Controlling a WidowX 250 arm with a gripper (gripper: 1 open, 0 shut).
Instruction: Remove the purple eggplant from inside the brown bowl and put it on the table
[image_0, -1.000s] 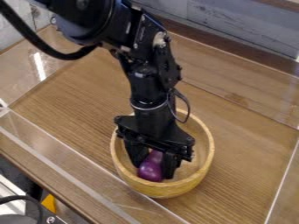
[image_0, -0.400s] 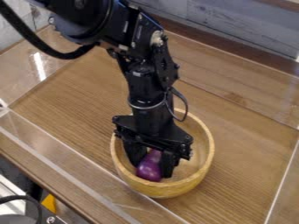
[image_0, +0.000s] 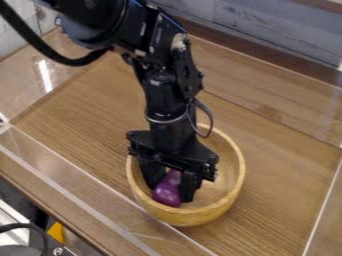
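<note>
The brown bowl (image_0: 222, 199) sits on the table (image_0: 94, 120) near its front right. Inside it lies the purple eggplant (image_0: 166, 190), of which only the glossy lower part shows. My gripper (image_0: 171, 184) points straight down into the bowl, its black fingers (image_0: 151, 177) standing on either side of the eggplant and closed against it. The eggplant's top and stem are hidden behind the gripper body.
Clear acrylic walls (image_0: 80, 215) border the table at the front and sides. Bare wood-grain surface lies left of and behind the bowl. A black cable (image_0: 54, 50) loops from the arm at the upper left.
</note>
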